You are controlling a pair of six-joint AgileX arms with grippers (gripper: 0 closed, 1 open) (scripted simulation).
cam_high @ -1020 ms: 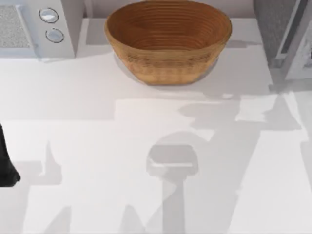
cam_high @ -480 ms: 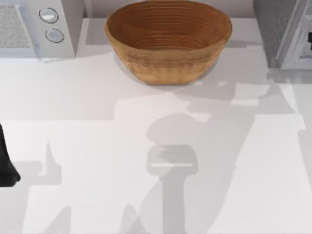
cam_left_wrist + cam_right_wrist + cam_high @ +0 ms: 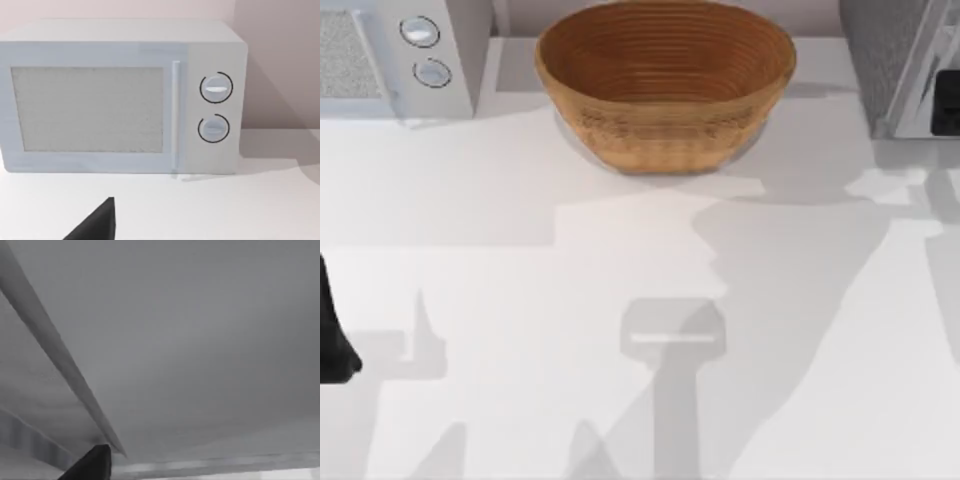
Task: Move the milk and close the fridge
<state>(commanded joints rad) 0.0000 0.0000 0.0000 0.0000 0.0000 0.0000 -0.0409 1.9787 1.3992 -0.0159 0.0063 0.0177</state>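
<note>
- At the far left edge of the worktop [image 3: 520, 260], seen from above, a dark part of my left arm sits low beside the white surface; how far its hand [image 3: 95, 225] is open I cannot tell, since the left wrist view catches just one dark finger tip.
- Back left stands a white appliance [image 3: 395, 55] with two round knobs, its speckled window panel and upright handle facing the left wrist camera [image 3: 125, 97].
- Centre back, a wicker basket [image 3: 665, 80] rests on the worktop, well apart from the appliance.
- Back right, the fridge [image 3: 885, 55] stands at the corner, dark-grey and speckled, its pale-framed door [image 3: 925, 75] slanting along its right side.
- At the right edge, a small black piece of my right arm shows against the door.
- Through the right wrist camera, grey fridge surfaces and a pale slanting frame bar [image 3: 60, 355] lie close, with one dark finger [image 3: 92, 462] of the right hand; its opening I cannot tell.
</note>
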